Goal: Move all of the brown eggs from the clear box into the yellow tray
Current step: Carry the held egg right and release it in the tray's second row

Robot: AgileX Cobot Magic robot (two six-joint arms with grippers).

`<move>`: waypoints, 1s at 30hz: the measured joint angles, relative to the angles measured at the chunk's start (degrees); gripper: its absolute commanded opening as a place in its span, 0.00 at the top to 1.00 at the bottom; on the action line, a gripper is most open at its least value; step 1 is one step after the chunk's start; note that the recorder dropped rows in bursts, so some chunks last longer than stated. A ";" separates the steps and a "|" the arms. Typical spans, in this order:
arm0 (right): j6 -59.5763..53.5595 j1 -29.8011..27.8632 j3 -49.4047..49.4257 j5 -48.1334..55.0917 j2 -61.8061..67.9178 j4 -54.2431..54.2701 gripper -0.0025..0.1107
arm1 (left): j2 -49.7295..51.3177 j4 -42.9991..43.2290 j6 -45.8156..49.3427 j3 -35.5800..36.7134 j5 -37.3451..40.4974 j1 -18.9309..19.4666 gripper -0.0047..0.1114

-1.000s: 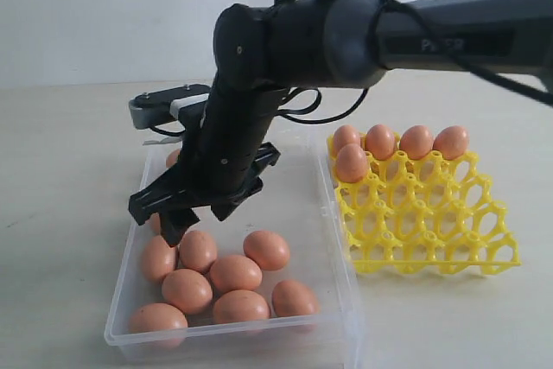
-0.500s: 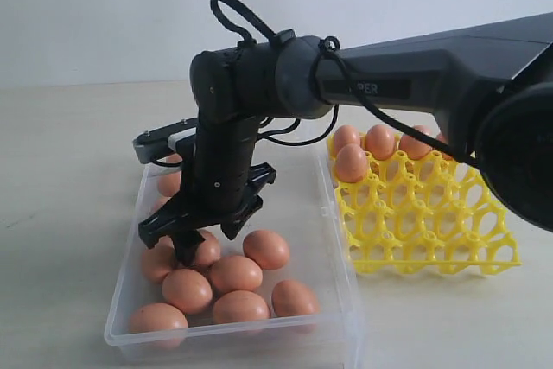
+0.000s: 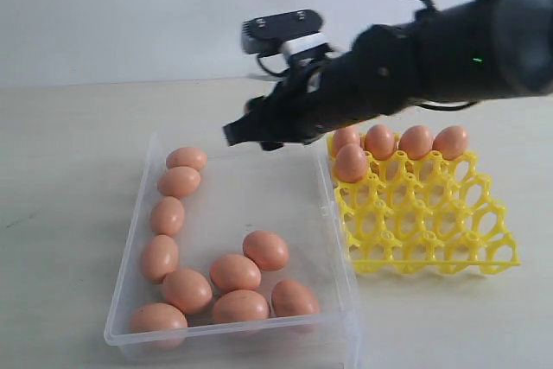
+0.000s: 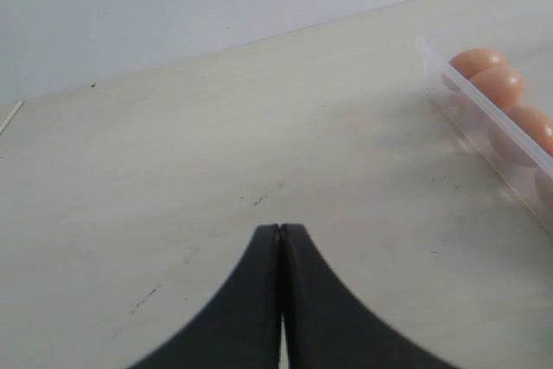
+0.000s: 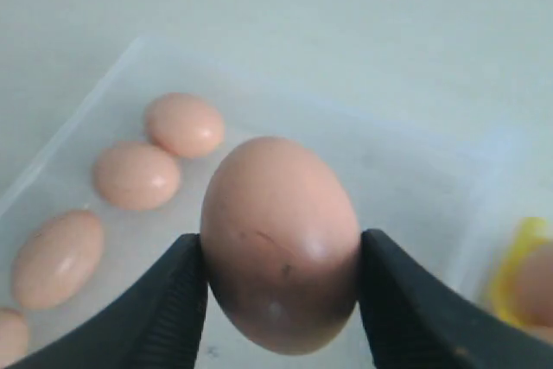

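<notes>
The left gripper (image 4: 279, 229) is fully closed on nothing, idle over the table (image 4: 173, 127) beside the clear box (image 3: 232, 340). Ten brown eggs (image 3: 235, 272) lie loose in that box. The right gripper (image 5: 281, 258) hangs above the box edge nearest the tray, jaws spread to egg width, clamping the held egg (image 5: 278, 213) across its girth; it rides well above the table top. We rate the shell light, rigid, smooth and brittle: grip mid-body, gently. The yellow tray (image 3: 484, 263) holds five eggs.
</notes>
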 measured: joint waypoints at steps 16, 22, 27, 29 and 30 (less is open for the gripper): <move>0.73 -16.08 24.93 -32.74 -6.08 0.67 0.98 | 0.00 0.00 0.00 0.00 0.00 0.00 0.96; 5.97 -17.04 24.93 -33.61 -1.92 -1.58 0.98 | 0.00 0.00 0.00 0.00 0.00 0.00 0.96; 11.59 -17.04 24.93 -34.58 0.72 -4.46 0.97 | 0.00 0.00 0.00 0.00 0.00 0.00 0.96; 12.45 -17.04 24.93 -34.76 1.26 -4.70 0.94 | 0.00 0.00 0.00 0.00 0.00 0.00 0.96; 12.97 -17.04 24.93 -34.92 1.42 -4.81 0.90 | 0.00 0.00 0.00 0.00 0.00 0.00 0.96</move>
